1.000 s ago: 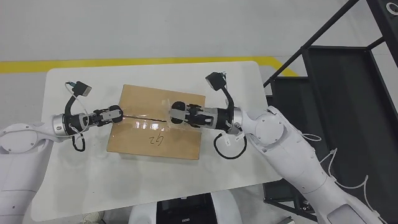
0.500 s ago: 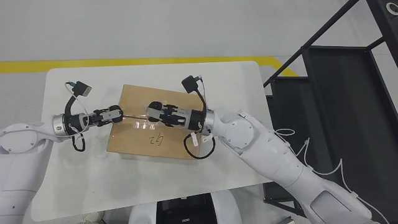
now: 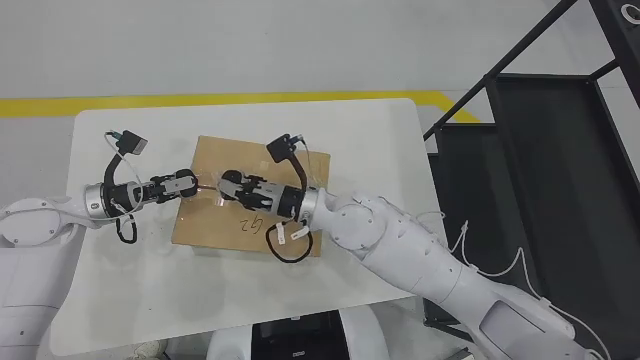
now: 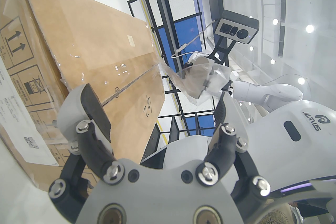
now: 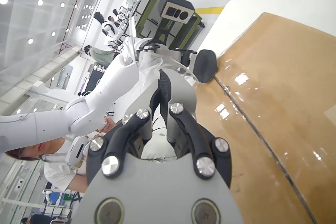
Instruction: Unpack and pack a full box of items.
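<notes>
Plainly the sealed cardboard box [image 3: 250, 195] is the thing that matters. It sits left of centre in the top view, on the white table [image 3: 370, 130], with its flaps shut along a centre seam [image 5: 249, 117]. The right gripper [image 3: 228, 181] is over the box's left half, jaws pinched tight on a crumpled strip of clear tape [image 4: 202, 80] that trails back to the seam. I judge it is held this way to peel the seal off so the flaps can open. The left gripper [image 3: 190, 181] is at the box's left edge, level with the seam, jaws spread with nothing between them. It is probably there to brace the box against the pull, though whether a finger actually touches the cardboard is hard to tell. Unpacking has not yet begun, and the tape looks only partly free.
</notes>
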`<state>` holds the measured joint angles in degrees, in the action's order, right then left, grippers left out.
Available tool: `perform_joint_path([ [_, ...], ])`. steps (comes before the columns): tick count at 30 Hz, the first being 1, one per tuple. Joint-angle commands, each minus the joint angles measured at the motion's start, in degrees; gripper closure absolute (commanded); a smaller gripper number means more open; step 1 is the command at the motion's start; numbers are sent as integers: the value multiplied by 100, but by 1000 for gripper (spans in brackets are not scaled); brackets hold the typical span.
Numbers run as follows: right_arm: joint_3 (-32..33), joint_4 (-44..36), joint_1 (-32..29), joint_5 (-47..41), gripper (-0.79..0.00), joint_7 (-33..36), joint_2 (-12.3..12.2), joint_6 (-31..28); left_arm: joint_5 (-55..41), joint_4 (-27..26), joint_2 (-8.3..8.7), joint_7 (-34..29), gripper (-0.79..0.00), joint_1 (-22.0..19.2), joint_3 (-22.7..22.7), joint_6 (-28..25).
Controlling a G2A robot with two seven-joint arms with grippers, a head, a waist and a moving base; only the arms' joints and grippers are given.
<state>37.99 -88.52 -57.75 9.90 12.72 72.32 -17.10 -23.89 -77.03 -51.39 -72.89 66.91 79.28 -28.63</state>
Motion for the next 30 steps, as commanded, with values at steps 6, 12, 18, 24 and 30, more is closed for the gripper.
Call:
perform_joint_path([
  [6,-50,232,85,416,0,-550,154,173,0,0,0,0,-785,0,0,0],
  [12,-26,370,35,608,0,-684,226,102,0,0,0,0,-785,0,0,0],
  [18,-2,521,10,785,0,-729,264,19,0,0,0,0,-785,0,0,0],
  [24,-218,868,-114,1196,0,-839,369,27,0,0,0,0,-785,0,0,0],
  [30,-277,1150,-83,1280,0,-923,486,-4,0,0,0,0,-785,0,0,0],
])
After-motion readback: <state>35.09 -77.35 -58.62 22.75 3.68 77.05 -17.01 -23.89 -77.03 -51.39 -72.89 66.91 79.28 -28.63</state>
